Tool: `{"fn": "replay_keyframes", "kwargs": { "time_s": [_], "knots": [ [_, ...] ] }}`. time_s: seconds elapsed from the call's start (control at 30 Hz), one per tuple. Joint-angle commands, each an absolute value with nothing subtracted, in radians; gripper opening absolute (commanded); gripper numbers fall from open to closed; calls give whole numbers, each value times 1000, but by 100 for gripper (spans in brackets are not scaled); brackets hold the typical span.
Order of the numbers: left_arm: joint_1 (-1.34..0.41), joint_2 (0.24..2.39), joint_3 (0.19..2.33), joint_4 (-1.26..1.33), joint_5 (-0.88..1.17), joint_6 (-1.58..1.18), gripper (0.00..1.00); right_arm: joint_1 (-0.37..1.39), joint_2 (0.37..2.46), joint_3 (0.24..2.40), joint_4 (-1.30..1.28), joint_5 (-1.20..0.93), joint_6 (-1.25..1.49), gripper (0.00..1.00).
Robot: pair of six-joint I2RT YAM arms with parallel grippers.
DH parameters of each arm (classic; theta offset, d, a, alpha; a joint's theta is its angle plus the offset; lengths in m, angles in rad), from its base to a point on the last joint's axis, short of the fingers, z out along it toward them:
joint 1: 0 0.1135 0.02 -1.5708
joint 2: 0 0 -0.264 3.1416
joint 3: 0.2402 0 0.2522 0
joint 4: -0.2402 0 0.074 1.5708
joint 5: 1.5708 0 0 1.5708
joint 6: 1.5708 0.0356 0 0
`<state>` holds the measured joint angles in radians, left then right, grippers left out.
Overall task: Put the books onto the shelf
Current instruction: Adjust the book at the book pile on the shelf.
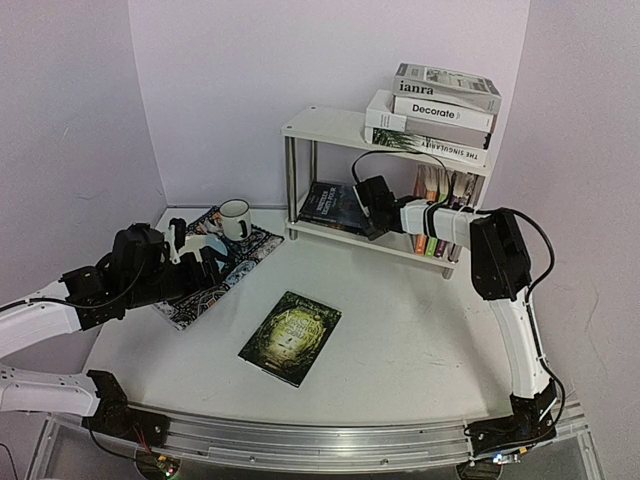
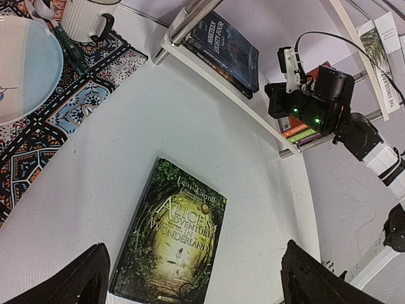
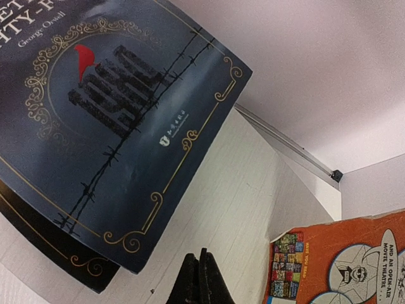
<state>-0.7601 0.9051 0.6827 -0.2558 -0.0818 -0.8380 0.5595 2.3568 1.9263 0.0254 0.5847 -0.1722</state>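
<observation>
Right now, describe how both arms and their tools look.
Left arm and right arm: white links, bulky black joints. Left tool and right tool: black wedge fingers. A black cable loops above the right wrist, which shows green lights.

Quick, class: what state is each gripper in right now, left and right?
Left gripper: open, holding nothing.
Right gripper: shut, empty, near the dark blue barbed-wire-cover book on the white shelf.

One shelf (image 1: 330, 125), one mug (image 1: 235, 218), one mat (image 1: 250, 252)
</observation>
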Motion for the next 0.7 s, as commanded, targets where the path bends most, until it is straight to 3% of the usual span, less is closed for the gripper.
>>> {"fn": "replay_keyframes", "kwargs": {
  "time_s": [0.0,0.67],
  "knots": [
    [-758,907,695,-253,-86,-836,95,556,2366,1955,5,585,-171,0],
    [-758,910,692,-253,-85,-835,95,555,2270,1844,73,413,-147,0]
  ]
}}
